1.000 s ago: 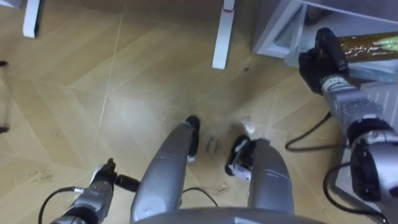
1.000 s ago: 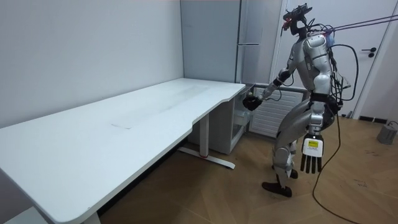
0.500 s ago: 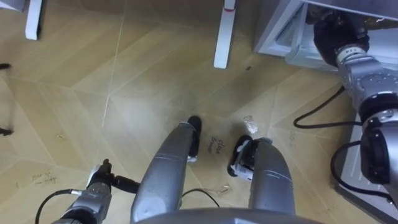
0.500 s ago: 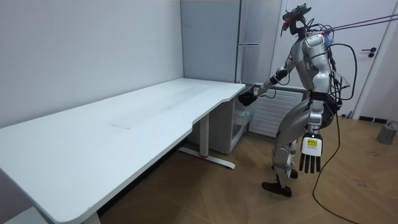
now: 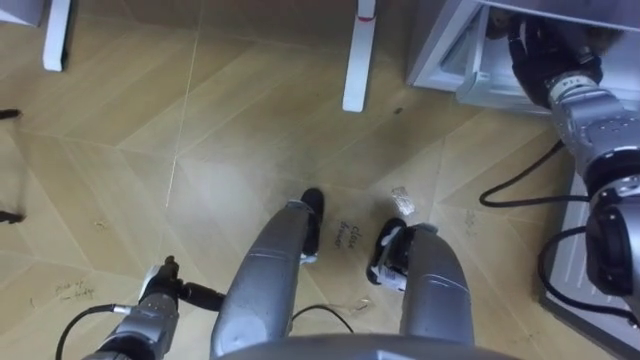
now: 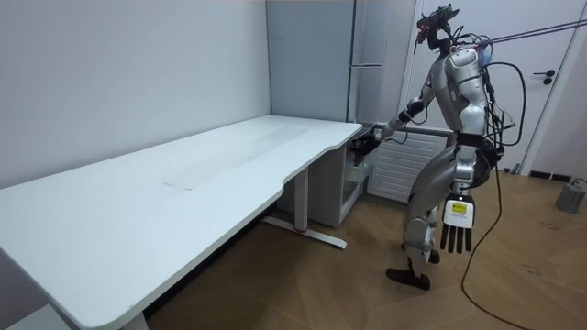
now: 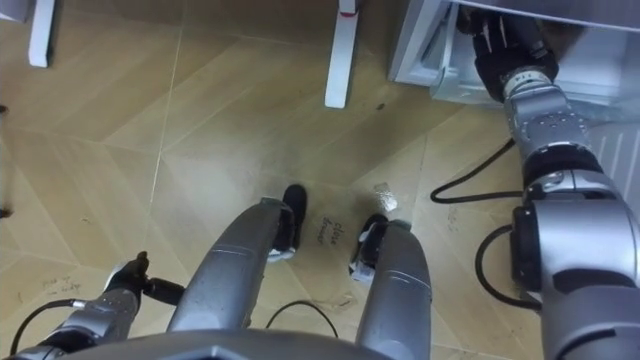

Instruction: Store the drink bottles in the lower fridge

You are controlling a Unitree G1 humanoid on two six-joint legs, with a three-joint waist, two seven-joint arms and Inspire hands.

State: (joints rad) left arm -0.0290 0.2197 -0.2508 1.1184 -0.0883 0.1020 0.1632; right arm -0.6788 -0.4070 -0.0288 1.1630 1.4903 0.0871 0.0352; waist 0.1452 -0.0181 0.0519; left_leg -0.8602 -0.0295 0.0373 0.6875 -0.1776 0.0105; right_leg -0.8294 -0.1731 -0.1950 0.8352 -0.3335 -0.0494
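Drinks cannot be made out for certain. In the left eye view the right hand [image 5: 532,45] is reached into the open front of the fridge [image 5: 440,55] at the upper right. Its fingers are partly hidden inside, but I can tell that they are apart. The arm runs up from the right edge to that opening. A white desk leg [image 5: 357,55] stands on the wood floor [image 5: 150,130] just left of the fridge.

In the room view the robot stands upright on the floor at the end of a long white desk [image 6: 211,165], facing the tall grey fridge beyond it. Its right arm is stretched forward, and the hand is in front of the fridge, just beside the desk's corner. The left hand [image 6: 456,229] hangs by its thigh, fingers straight, slightly apart and pointing down, holding nothing.

The right eye view shows the same: the right hand's dark back is at the fridge's opening, with the fingers partly in sight, spread within.
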